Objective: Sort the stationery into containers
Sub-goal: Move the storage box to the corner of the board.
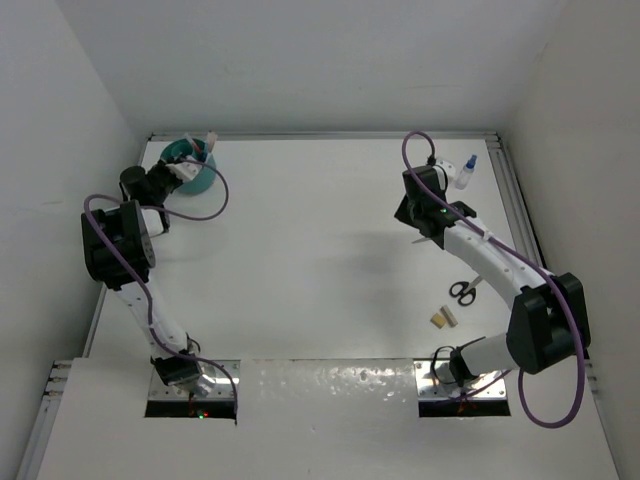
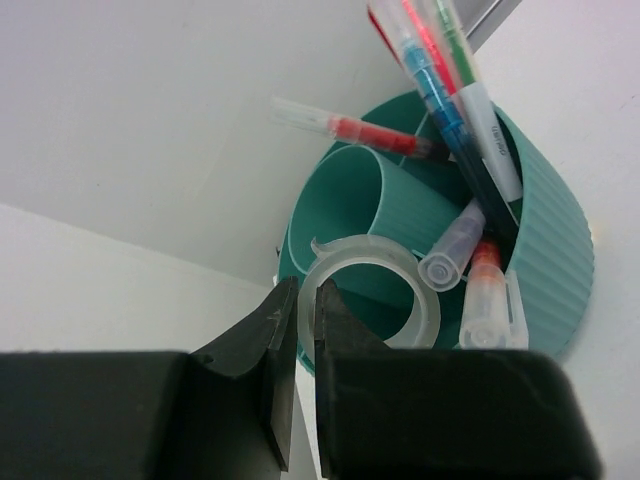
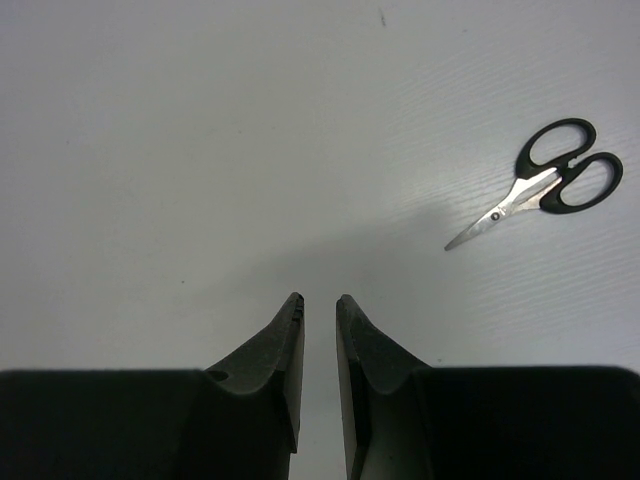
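Pot (image 2: 545, 230) (ribbed teal plastic) holds slim capped pens (image 2: 455, 125)

From here I count one teal pot (image 2: 540, 220). In it I make out at least five pens: three showing red (image 2: 350, 128), one blue (image 2: 440, 95) and one green (image 2: 458, 45). One more clear cap (image 2: 450, 258) lies among them, and I can't tell whether it belongs to a sixth. One white tape ring (image 2: 372, 262) sits at the pot's mouth. Out on the worktop (image 1: 320, 250) I count two pairs of scissors (image 1: 462, 291), two tan blocks (image 1: 444, 317) lying side by side, and one small blue-capped bottle (image 1: 466, 172).
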`<move>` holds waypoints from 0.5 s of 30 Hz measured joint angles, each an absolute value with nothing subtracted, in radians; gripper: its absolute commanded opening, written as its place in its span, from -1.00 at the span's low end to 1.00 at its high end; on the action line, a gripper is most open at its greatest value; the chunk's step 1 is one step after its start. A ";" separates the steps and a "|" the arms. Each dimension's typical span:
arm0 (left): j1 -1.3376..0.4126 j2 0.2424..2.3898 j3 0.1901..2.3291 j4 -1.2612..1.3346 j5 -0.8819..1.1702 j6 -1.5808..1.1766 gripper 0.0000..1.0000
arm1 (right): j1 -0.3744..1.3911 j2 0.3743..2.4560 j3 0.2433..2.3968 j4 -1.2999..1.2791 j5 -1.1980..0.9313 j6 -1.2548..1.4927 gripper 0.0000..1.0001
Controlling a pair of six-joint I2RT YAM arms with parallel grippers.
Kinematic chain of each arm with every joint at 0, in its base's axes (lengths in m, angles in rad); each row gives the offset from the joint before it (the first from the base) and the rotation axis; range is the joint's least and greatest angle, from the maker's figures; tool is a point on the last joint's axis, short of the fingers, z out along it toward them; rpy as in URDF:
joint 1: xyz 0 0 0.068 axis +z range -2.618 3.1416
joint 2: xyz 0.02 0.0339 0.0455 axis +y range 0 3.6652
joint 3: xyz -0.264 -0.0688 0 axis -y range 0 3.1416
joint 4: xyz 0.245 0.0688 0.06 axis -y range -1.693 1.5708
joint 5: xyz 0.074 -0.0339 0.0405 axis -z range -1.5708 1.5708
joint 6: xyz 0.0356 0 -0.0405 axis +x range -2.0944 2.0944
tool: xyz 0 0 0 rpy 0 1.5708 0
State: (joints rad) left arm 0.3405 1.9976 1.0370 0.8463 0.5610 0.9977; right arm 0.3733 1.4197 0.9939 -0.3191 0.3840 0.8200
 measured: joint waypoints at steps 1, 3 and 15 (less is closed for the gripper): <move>0.339 2.001 1.042 0.846 0.559 0.997 -0.86 | 0.373 1.420 0.994 -0.321 0.384 0.820 -0.63; 0.335 2.003 1.044 0.844 0.557 0.999 -0.74 | 0.369 1.419 0.994 -0.324 0.384 0.820 -0.62; 0.334 2.003 1.044 0.840 0.531 0.997 -0.25 | 0.362 1.419 0.994 -0.339 0.382 0.831 -0.62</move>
State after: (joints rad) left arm 0.3344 2.0033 1.0435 0.8402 0.5308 0.9974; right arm 0.3622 1.4189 0.9939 -0.3386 0.3824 0.8314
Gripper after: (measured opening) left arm 0.369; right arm 0.189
